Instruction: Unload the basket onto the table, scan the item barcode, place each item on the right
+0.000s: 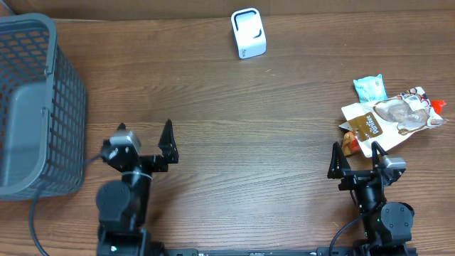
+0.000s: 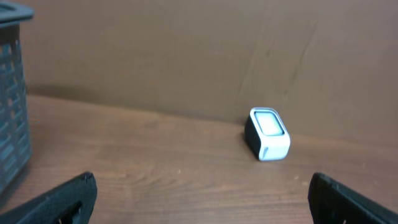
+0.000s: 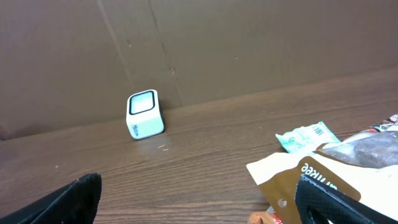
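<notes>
light: even, moderate | shadows: faint (soft-edged beside the scanner) | focus: wrist views slightly soft

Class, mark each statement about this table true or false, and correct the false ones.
1. The barcode scanner stands on the table, with nothing holding it. True.
2. The left claw grips a packet. False: it is open and empty.
3. The snack packets lie on the robot's right side. True.
4. The grey basket sits beside the packets. False: it stands on the left side, far from them.
5. The right claw is shut. False: it is open.
</notes>
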{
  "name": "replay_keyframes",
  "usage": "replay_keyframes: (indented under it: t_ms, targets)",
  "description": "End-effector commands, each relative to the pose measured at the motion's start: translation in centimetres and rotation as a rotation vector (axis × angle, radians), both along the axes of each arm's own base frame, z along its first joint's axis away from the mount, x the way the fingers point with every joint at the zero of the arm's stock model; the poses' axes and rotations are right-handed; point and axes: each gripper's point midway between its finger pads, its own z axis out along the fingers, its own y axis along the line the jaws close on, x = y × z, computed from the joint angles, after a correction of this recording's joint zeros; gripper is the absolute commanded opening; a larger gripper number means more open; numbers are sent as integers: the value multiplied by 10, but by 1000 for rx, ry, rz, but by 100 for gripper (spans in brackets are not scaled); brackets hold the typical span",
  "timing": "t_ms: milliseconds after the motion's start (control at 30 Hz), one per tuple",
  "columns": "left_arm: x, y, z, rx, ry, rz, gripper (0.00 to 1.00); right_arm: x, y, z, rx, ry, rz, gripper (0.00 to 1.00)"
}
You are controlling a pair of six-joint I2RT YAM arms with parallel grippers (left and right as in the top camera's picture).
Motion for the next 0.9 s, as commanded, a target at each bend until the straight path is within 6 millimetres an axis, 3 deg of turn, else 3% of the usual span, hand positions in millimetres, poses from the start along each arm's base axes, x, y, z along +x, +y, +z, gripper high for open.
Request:
replay_keyframes:
  t_ms: [0,267,567,867]
  targets:
    - [-9,-3,-24,37,-41,-24,100,0,1,-1,1,-8,6,100]
    - [-26,-27,-54,253,-115,-174,100,0,1,-1,1,-8,6,100]
    - [-33,-28,-91,335,-31,-199,100,0,1,-1,1,-8,6,100]
    - [-33,-27,-90,320,-36,-191,100,0,1,-1,1,-8,6,100]
